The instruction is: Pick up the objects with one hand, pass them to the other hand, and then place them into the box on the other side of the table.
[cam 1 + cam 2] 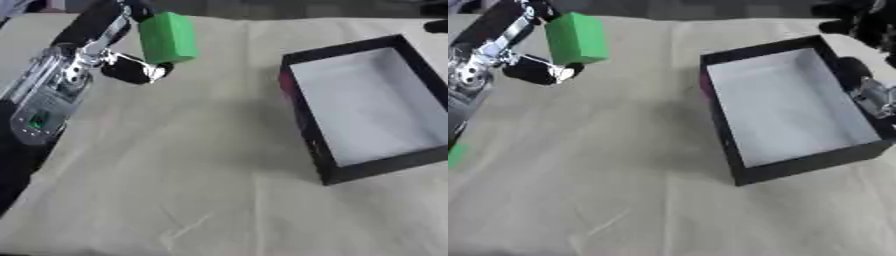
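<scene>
A green block (pixel 167 38) hangs above the table's far left, tilted a little. My left hand (pixel 77 59) holds it: dark fingers curl over its top and the thumb (pixel 131 71) presses from below. The black box (pixel 720 122) with a white inside stands open on the right half of the table, with nothing in it. My right hand (pixel 863 25) shows as dark shapes at the far right, beyond the box's far corner. Its thumb, dark with a silver joint (pixel 873 98), reaches over the box's right wall. How its fingers stand is hidden.
A beige cloth (pixel 175 170) with creases covers the whole table. The wide stretch between the left arm and the box, and the near half of the table, hold no other objects but a green one at the left edge.
</scene>
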